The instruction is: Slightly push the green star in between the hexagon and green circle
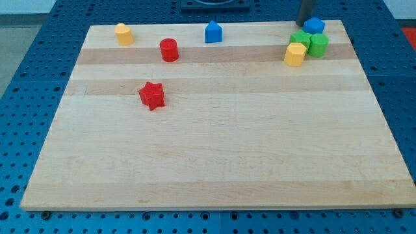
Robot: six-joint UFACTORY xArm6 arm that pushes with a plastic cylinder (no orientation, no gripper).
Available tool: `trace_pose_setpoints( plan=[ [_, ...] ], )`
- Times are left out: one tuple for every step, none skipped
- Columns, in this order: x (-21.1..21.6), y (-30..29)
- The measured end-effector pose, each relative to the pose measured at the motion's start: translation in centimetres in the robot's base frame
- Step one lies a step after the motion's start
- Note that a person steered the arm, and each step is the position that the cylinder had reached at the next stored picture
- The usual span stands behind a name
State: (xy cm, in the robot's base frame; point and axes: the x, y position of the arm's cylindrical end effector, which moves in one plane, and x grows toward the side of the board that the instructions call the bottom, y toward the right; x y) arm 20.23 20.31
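Observation:
The green star (299, 38) sits at the view's top right, touching the yellow hexagon (295, 54) below it and the green circle (318, 45) to its right. A blue block (314, 26) lies just above the green circle. My tip (303, 23) is at the board's top edge. It is just above the green star and right beside the blue block's left side. The rod rises out of the view's top.
The wooden board (214, 156) lies on a blue pegboard table. A red star (152, 95) sits left of centre. A red cylinder (169, 49), a blue house-shaped block (213, 32) and a yellow block (124, 33) sit along the top.

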Motion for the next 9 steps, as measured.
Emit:
trace_pose_setpoints(
  plan=[
    [1.0,0.0],
    [1.0,0.0],
    [1.0,0.0],
    [1.0,-1.0],
    [1.0,-2.5],
    [1.5,-3.6],
    [3.1,-4.2],
    [4.9,-4.3],
    [6.6,-4.3]
  ],
)
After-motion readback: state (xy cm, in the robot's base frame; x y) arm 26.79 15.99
